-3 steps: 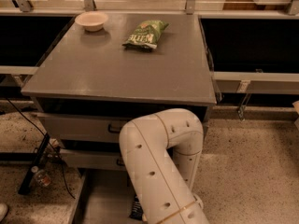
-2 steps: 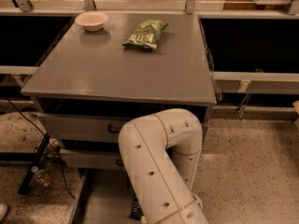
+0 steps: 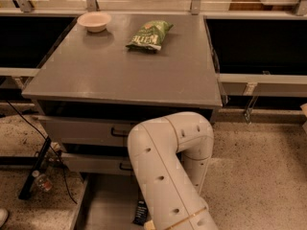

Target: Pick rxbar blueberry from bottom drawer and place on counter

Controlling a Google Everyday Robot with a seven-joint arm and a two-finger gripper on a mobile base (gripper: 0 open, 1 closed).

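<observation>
The bottom drawer [image 3: 108, 206] is pulled out at the lower edge of the camera view, its grey floor showing left of my arm. A narrow dark strip with pale marks [image 3: 140, 212], which looks like the rxbar blueberry, shows over the drawer floor against the arm's left edge. My white arm [image 3: 168, 176] bends down in front of the cabinet and reaches into the drawer. My gripper is hidden below and behind the arm, so I cannot tell whether it touches the bar. The grey counter [image 3: 120, 73] tops the cabinet.
A green chip bag [image 3: 149, 34] and a pale bowl [image 3: 94, 21] sit at the back of the counter. Two upper drawers with black handles [image 3: 86, 131] are shut. A small bottle [image 3: 42, 182] and black cables lie on the floor at left.
</observation>
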